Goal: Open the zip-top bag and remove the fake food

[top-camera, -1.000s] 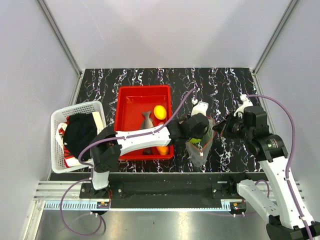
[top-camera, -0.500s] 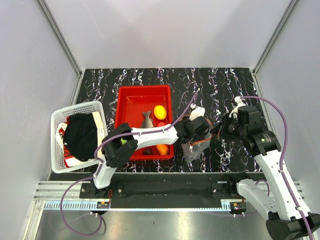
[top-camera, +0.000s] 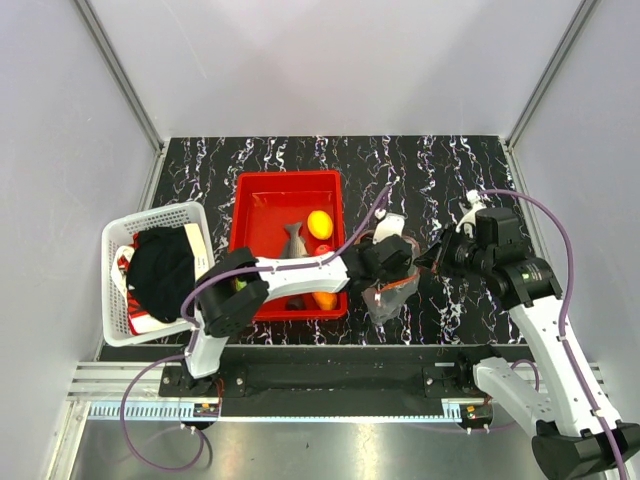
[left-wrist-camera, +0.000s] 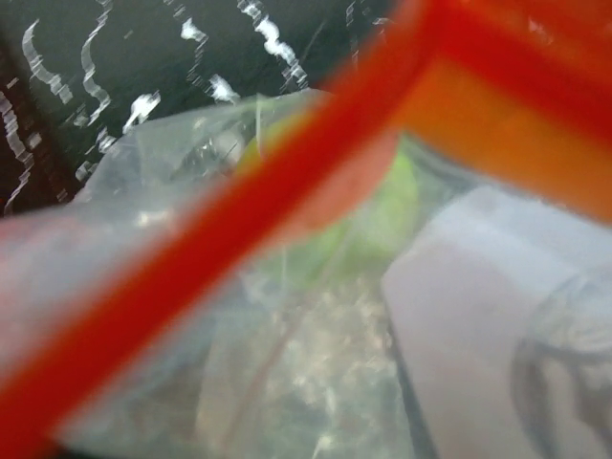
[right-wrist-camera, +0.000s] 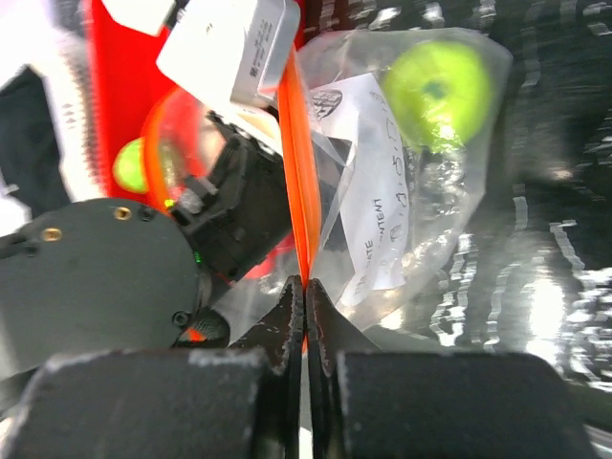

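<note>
The clear zip-top bag lies on the dark marbled table, right of the red tray. My right gripper is shut on its red-orange zip strip, coming in from the bag's right. A green round fruit sits inside the bag beside a white label. My left gripper is at the bag's mouth and open. Its blurred wrist view shows the strip crossing in front, the green fruit behind plastic and the white label. Both fingers are hidden.
The red tray holds a grey fish, a yellow piece and an orange piece. A white basket with dark cloth stands at the far left. The left arm spans the tray's front.
The left wrist has swung lower and left onto the bag's mouth. The right gripper and the bag have shifted slightly left. The green piece seen at the left gripper no longer shows from above.
</note>
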You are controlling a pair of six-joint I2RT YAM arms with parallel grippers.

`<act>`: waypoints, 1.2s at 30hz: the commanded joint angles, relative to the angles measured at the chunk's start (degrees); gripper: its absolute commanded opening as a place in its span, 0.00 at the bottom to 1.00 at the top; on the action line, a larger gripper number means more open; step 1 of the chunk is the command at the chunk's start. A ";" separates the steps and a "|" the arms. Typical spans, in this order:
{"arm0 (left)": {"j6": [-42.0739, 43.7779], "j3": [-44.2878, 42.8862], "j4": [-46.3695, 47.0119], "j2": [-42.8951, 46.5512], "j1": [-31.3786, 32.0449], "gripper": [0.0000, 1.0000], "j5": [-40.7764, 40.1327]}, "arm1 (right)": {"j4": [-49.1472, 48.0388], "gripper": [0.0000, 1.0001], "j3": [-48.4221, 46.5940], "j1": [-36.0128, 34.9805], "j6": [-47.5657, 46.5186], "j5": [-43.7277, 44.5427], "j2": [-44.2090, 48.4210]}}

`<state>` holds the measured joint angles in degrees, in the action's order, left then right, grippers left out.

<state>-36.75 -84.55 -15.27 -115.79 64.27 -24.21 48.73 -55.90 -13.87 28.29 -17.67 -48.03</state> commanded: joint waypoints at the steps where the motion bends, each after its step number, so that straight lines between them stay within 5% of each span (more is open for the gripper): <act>1: -1.56 4.65 6.21 9.51 1.82 0.72 -2.86 | -1.01 0.00 -4.48 -0.11 2.73 -7.37 2.05; 9: -5.61 9.93 5.07 15.42 5.25 0.77 -4.53 | 2.87 0.00 -1.86 -0.11 5.10 -12.48 7.33; 20: -6.75 3.69 -1.96 6.10 4.02 0.77 -1.37 | 0.22 0.00 2.02 -0.11 2.73 -7.73 3.82; 36: -4.56 -0.43 0.32 0.92 0.59 0.85 2.14 | -0.39 0.00 1.14 -0.11 1.15 -6.76 2.86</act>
<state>-41.98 -81.89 -17.76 -113.49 65.71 -23.94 50.26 -53.23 -13.87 30.76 -24.49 -44.97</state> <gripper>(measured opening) 0.832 0.009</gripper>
